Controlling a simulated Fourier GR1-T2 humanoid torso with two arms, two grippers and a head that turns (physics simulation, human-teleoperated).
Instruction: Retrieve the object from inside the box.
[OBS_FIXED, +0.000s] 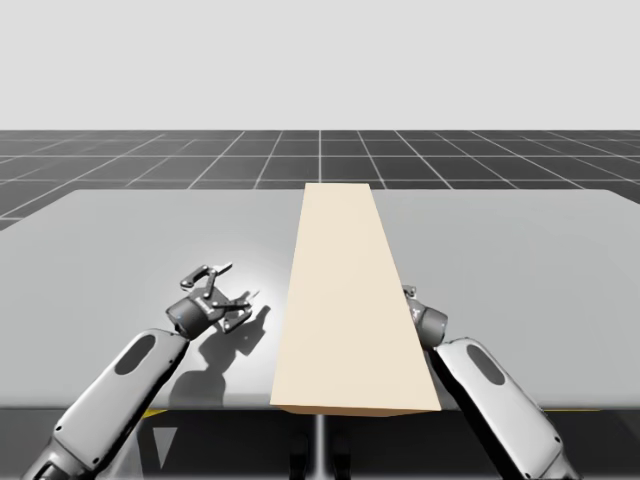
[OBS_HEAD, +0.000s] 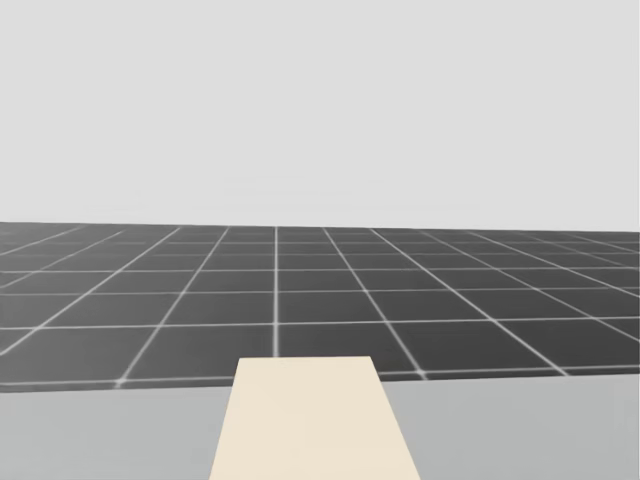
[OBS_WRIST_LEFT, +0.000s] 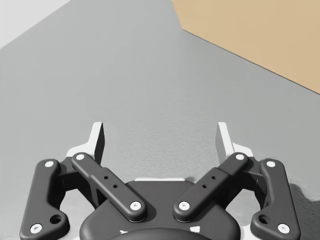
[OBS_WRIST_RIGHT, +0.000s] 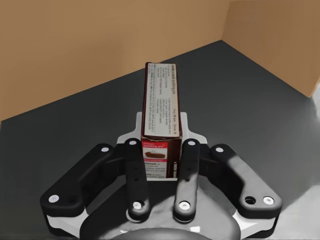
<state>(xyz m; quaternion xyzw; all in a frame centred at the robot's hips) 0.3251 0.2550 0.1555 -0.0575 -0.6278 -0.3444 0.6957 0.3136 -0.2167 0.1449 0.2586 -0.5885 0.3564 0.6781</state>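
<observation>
A long tan box (OBS_FIXED: 345, 300) lies across the middle of the grey table (OBS_FIXED: 130, 250); its top (OBS_HEAD: 315, 420) also appears in the head view. My right arm (OBS_FIXED: 480, 380) reaches into the box's right side, where the box hides the hand. Inside, my right gripper (OBS_WRIST_RIGHT: 161, 136) is shut on a small dark red-brown carton (OBS_WRIST_RIGHT: 160, 100), which stands upright on the box's dark floor (OBS_WRIST_RIGHT: 240, 100) in front of the tan inner walls (OBS_WRIST_RIGHT: 75, 50). My left gripper (OBS_FIXED: 235, 283) is open over bare table, left of the box and apart from it.
In the left wrist view, nothing lies between the open fingers of my left gripper (OBS_WRIST_LEFT: 161, 135); a corner of the tan box (OBS_WRIST_LEFT: 260, 35) lies ahead to one side. The table's front edge (OBS_FIXED: 200, 405) runs beneath my forearms.
</observation>
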